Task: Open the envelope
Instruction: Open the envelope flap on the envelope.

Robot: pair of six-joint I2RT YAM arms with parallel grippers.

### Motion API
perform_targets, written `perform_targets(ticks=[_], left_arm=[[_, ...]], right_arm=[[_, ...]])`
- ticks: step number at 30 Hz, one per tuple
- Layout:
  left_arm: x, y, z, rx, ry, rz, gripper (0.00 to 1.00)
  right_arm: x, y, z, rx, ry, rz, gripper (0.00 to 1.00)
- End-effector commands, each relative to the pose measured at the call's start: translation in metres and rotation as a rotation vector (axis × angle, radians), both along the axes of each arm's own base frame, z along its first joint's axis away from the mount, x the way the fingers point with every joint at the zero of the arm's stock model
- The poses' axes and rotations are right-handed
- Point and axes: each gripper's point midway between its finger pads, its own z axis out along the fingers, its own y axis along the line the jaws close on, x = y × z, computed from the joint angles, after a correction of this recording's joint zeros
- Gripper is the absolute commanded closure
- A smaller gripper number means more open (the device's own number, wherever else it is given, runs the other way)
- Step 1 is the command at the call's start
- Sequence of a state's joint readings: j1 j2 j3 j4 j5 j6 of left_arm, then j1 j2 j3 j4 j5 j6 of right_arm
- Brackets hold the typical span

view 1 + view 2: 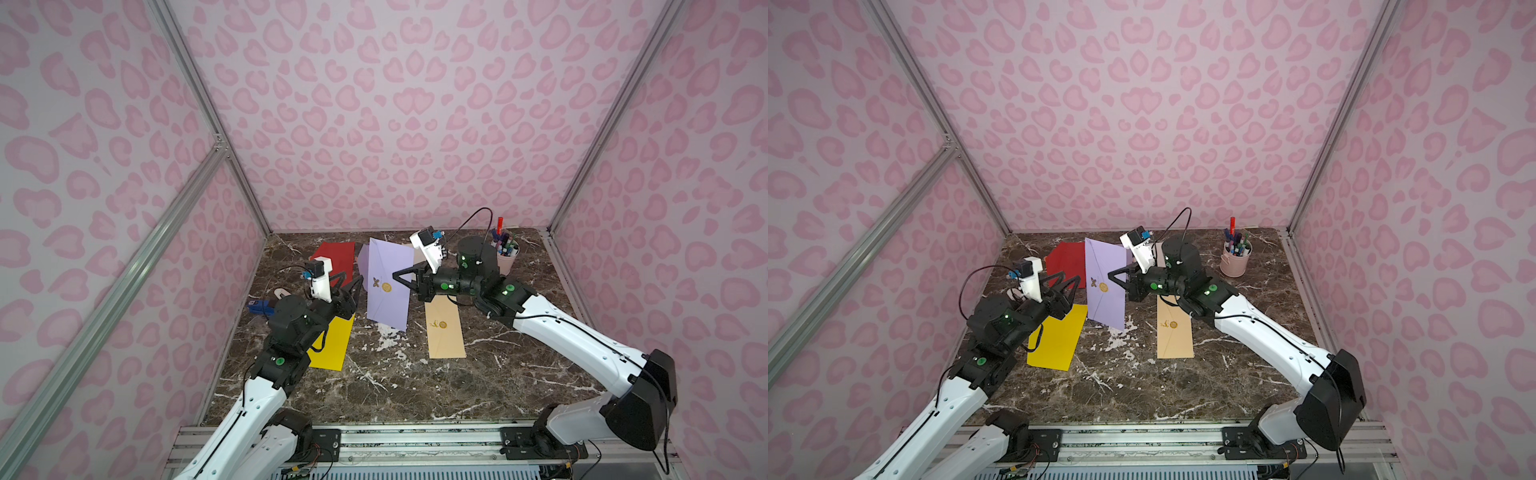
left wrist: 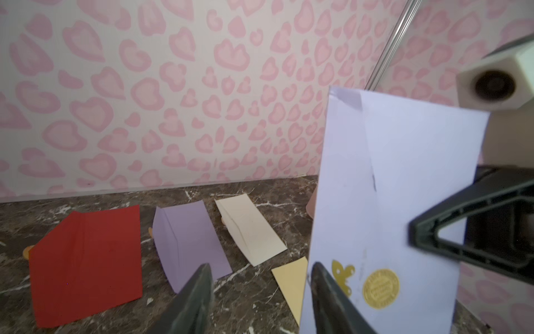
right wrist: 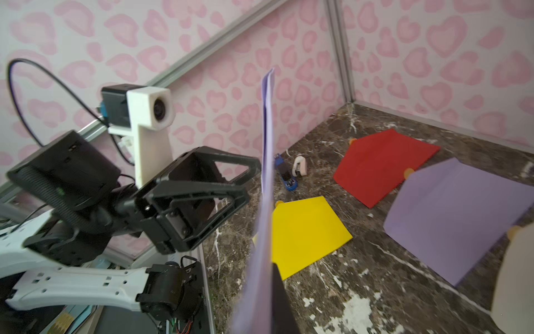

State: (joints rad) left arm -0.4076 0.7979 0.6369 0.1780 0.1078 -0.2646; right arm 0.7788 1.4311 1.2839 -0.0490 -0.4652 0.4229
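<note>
Both top views show the marble table (image 1: pixel 415 386) and the lilac envelope (image 1: pixel 386 266) held upright just right of the yellow envelope (image 1: pixel 332 345). The right gripper (image 1: pixel 394 275) is clamped on its edge. The left gripper (image 2: pixel 260 266), above the yellow envelope, has its fingers parted and grips nothing. A gold seal (image 2: pixel 380 288) faces it.

**Top views.** Mounted high over the near edge of the table (image 1: pixel 395 386), tilted down toward the back wall (image 1: pixel 395 104), far off. Nearly the same whole scene is covered in both top views.

**Left wrist view.** Carried high, faced toward the back wall. The upright envelope (image 2: pixel 390 202) is seen close, face-on, and the right wrist camera (image 2: pixel 494 84) is caught.

**Right wrist view.** Faced toward the left wall (image 3: pixel 72 29). That envelope is seen edge-on, very near, and the left wrist camera (image 3: pixel 150 107) is caught.

**Shared by wrist views.** Red envelope (image 2: pixel 86 260).
</note>
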Motion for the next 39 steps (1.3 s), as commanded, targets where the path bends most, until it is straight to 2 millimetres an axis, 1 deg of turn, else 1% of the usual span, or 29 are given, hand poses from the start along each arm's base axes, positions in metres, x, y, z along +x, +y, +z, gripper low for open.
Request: perform_targets(ticks=[1,4,6,10,15,18,20,26,28,32,39], left_arm=[[0.006,0.003,-0.017,0.162,-0.009,0.120,0.44],[0.002,-0.016,-0.022,0.233,-0.030,0.108,0.44],[-0.002,-0.024,-0.022,0.243,-0.047,0.085,0.43],[-0.006,-0.032,-0.026,0.272,-0.061,0.061,0.42],[-0.007,-0.051,-0.040,0.310,-0.046,0.018,0.41],[-0.005,-0.059,-0.046,0.329,-0.040,0.020,0.41],[-0.003,-0.062,-0.049,0.342,-0.035,0.024,0.41],[0.005,-0.056,-0.054,0.361,-0.017,0.091,0.40],[0.008,-0.048,-0.056,0.362,-0.006,0.144,0.41],[0.011,-0.035,-0.050,0.339,-0.010,0.224,0.40],[0.011,-0.033,-0.047,0.332,-0.015,0.240,0.40]], right_arm=[[0.024,-0.013,-0.015,-0.046,0.076,-0.181,1.00],[0.027,-0.012,-0.018,-0.054,0.100,-0.205,1.00],[0.029,-0.011,-0.019,-0.057,0.107,-0.214,1.00],[0.032,-0.010,-0.021,-0.061,0.118,-0.227,1.00],[0.031,-0.005,-0.015,-0.050,0.119,-0.222,1.00],[0.030,-0.003,-0.019,-0.064,0.125,-0.225,1.00],[0.030,-0.002,-0.004,-0.039,0.105,-0.222,1.00],[0.026,0.000,0.001,-0.032,0.101,-0.208,1.00],[0.024,-0.001,0.003,-0.030,0.100,-0.204,1.00],[0.022,-0.001,0.002,-0.033,0.107,-0.197,1.00],[0.019,-0.001,0.001,-0.031,0.110,-0.190,1.00]])
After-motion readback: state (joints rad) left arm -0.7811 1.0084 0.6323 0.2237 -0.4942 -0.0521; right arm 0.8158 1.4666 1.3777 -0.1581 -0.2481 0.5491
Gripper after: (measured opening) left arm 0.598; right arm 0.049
